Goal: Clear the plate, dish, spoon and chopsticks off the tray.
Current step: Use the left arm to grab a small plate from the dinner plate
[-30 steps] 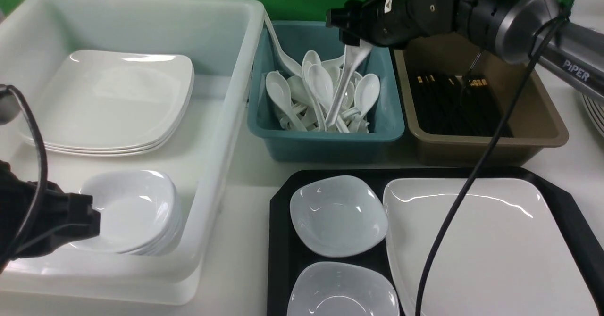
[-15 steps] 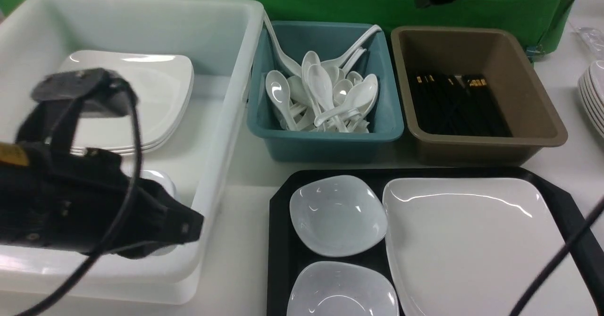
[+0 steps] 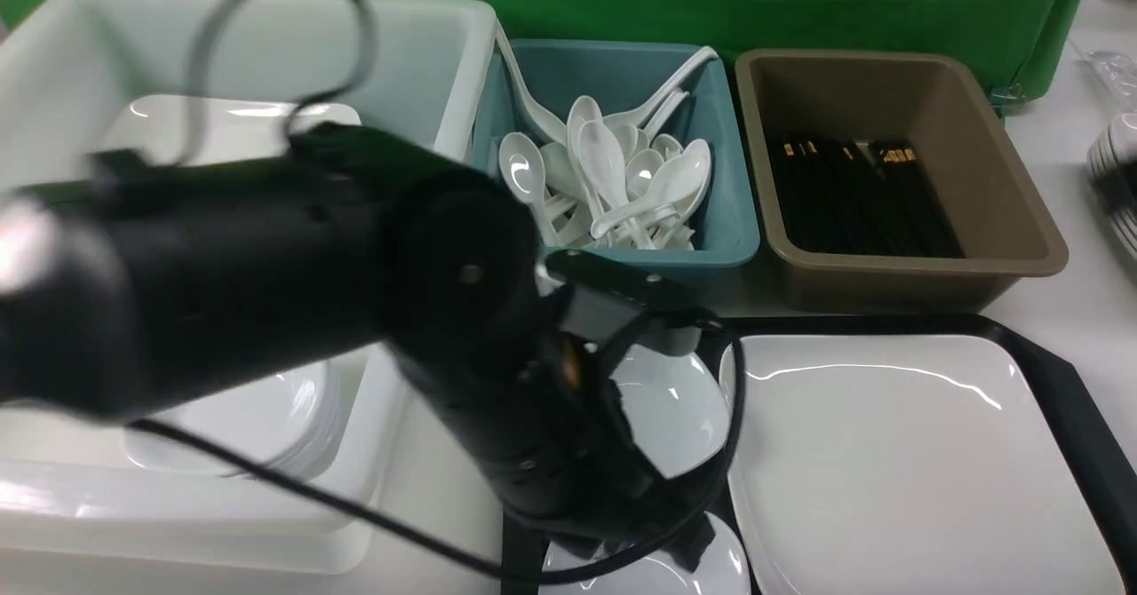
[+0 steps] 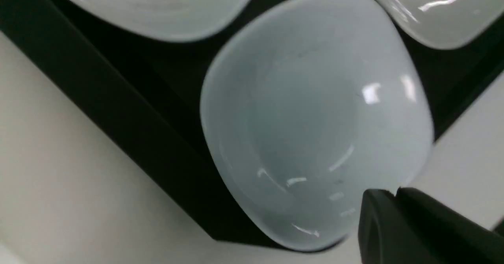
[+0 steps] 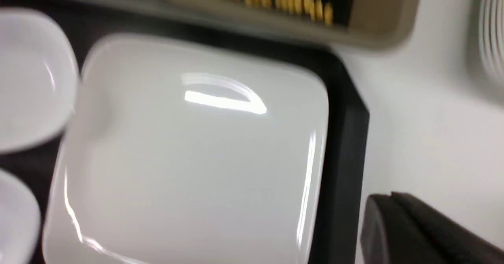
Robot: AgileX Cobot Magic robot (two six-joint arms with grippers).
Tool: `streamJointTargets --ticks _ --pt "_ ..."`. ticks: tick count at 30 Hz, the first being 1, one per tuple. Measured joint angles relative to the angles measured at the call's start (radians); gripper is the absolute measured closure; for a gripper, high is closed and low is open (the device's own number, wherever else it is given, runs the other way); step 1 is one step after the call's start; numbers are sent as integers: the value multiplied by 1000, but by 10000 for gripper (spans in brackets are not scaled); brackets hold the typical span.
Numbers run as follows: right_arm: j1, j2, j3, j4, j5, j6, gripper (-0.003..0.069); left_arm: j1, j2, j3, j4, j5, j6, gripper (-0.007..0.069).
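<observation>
The black tray [image 3: 1057, 382] holds the large white plate [image 3: 915, 462] on its right side — two small white dishes [image 3: 671, 408] sit to the plate's left. The left gripper [image 4: 397, 193], its fingers pressed together, hovers over the dishes — the right gripper [image 5: 391, 197] is closed too.

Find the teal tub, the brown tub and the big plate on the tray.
Teal tub [image 3: 728, 213]: front view, side wall.
Brown tub [image 3: 1004, 169]: front view, inner wall.
Plate [image 3: 915, 471]: front view, middle.

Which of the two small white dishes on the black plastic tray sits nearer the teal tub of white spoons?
The far dish, by the tray's back rim; the near dish sits closer to the camera.
</observation>
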Motion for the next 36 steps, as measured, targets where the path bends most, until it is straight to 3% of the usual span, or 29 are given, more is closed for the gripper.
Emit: streamJointTargets --ticks 5,8,15,20,26,30,33,34,35,36 --pt "-9 -229 243 44 -33 1 641 0 108 -52 101 -9 0 537" --pt "-11 -329 324 80 -35 -7 641 0 157 -60 158 -39 1 440" --pt "-11 -417 360 101 -42 -37 641 0 228 -61 224 -95 -5 171" --pt "-11 -419 360 102 -47 -37 641 1 252 -61 232 -106 -39 79" --pt "-11 -420 360 103 -67 -47 641 2 285 -61 206 -120 -43 83" --pt "-11 -420 360 103 -77 -48 641 2 301 -61 173 -107 -43 137" --pt "-11 -420 360 103 -79 -49 641 2 303 -62 166 -64 -43 298" --pt "-11 -420 360 103 -79 -49 641 2 303 -62 166 -64 -43 310" --pt "-11 -420 360 103 -79 -49 641 2 303 -65 162 -39 -42 392" --pt "-11 -420 360 103 -79 -49 641 2 302 -67 160 -30 -42 403"
